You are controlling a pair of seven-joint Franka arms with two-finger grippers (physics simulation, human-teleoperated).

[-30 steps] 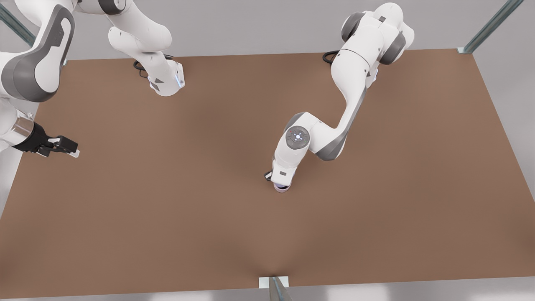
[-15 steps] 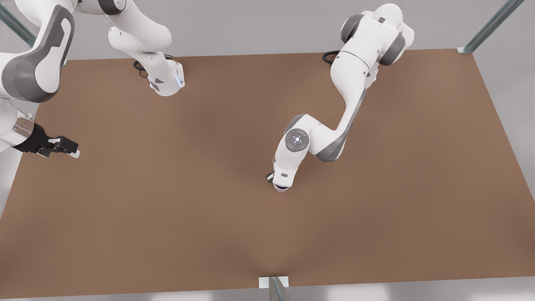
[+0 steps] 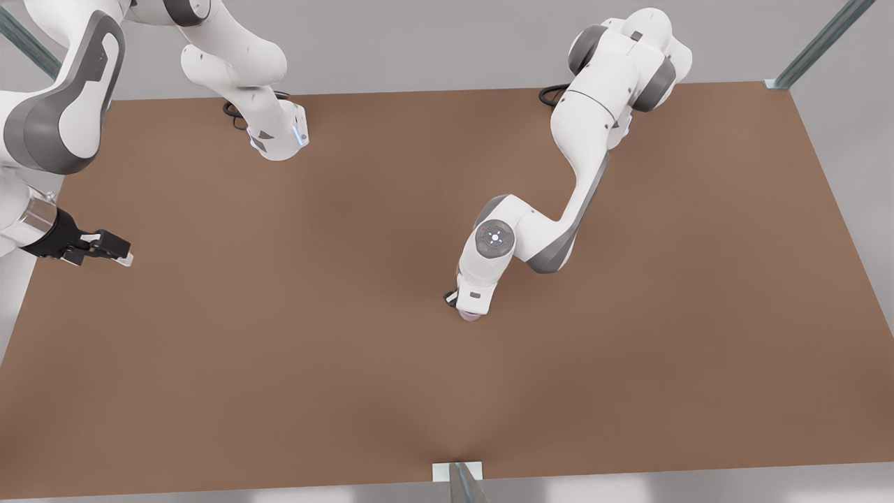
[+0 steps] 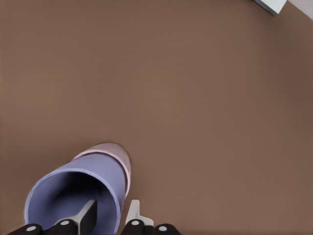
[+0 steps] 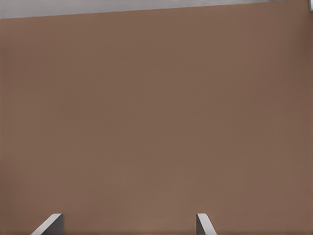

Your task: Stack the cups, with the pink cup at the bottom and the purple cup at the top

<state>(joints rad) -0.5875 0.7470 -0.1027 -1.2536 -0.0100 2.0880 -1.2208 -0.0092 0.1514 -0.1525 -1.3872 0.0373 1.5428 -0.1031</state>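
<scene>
In the front view the purple cup is hidden beneath the left claw point(image 3: 469, 312), and only a sliver of the pink cup point(image 3: 470, 318) is seen below that arm's wrist.

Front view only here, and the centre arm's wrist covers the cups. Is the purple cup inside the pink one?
Observer: Yes. In the left wrist view the purple cup sits nested in the pink cup, open mouth toward the camera.
Operator: Where is the left gripper?
Observer: The left gripper is right at the purple cup's rim.
Operator: And the right gripper, at my left edge?
Observer: The right gripper waits open over the bare table.
</scene>
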